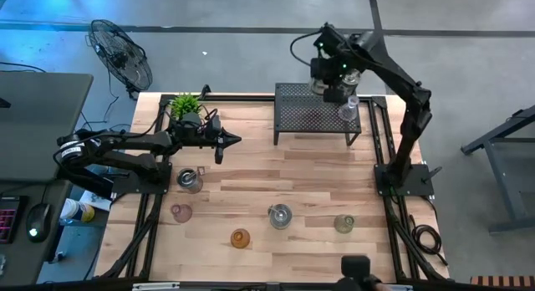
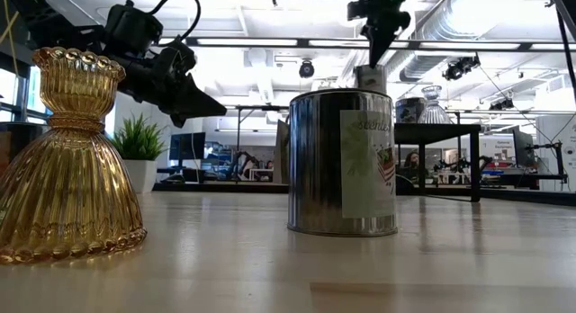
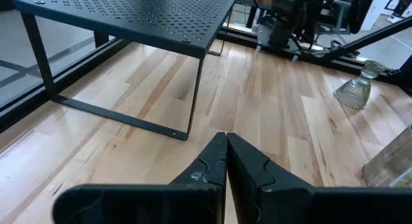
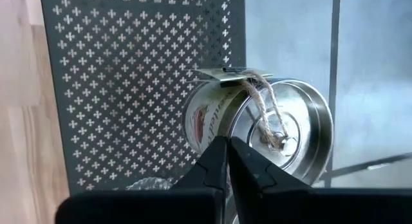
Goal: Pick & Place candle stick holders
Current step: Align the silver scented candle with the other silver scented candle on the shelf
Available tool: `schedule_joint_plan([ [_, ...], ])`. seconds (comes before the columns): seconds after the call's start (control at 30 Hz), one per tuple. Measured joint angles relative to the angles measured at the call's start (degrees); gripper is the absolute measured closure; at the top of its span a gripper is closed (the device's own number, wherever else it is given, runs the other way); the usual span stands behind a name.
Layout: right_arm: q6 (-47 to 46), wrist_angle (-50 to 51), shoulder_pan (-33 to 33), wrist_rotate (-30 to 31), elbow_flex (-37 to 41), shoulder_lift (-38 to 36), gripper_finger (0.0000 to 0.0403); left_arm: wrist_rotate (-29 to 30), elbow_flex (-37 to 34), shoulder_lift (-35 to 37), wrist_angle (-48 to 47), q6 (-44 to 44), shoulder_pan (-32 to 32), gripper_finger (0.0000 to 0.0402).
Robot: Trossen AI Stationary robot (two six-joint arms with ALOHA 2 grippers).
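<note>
1. Currently I see my right pincer [image 4: 226,143] clenched on a silvery can-shaped holder [image 4: 257,130] above the black mesh rack [image 1: 318,111].
2. My left pincer [image 3: 226,147] is clenched empty over the counter [image 1: 318,174], near the plant [image 1: 185,104].
3. Five holders [image 1: 280,216] stand across the counter's front.

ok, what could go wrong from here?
1. The silvery tin holder hangs from the right gripper's shut fingers, above the black mesh rack close to its edge. A nudge might shake it loose.
2. A clear glass holder stands by the same edge, probably within that arm's sweep.
The left gripper, shut, waits over the table.
</note>
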State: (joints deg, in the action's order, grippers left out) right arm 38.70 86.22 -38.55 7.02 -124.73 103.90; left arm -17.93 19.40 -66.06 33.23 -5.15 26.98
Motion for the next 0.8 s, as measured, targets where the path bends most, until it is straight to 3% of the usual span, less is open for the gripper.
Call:
schedule_joint_plan([
  [0.3, 0.78, -1.44, -1.63, -2.25, 4.59, 0.0, 0.0401, 0.0, 0.0, 0.0, 0.0, 0.15, 0.0, 0.0397],
  [0.57, 3.6, -7.75, -2.07, -0.78, 12.59, 0.0, 0.0401, -0.01, 0.0, 0.0, -0.31, 0.15, 0.0, 0.0397],
  [0.8, 5.03, -7.97, -2.63, 1.57, 13.14, -0.11, 0.0401, -0.02, 0.0, 0.0, -0.33, 0.15, 0.0, 0.0397],
])
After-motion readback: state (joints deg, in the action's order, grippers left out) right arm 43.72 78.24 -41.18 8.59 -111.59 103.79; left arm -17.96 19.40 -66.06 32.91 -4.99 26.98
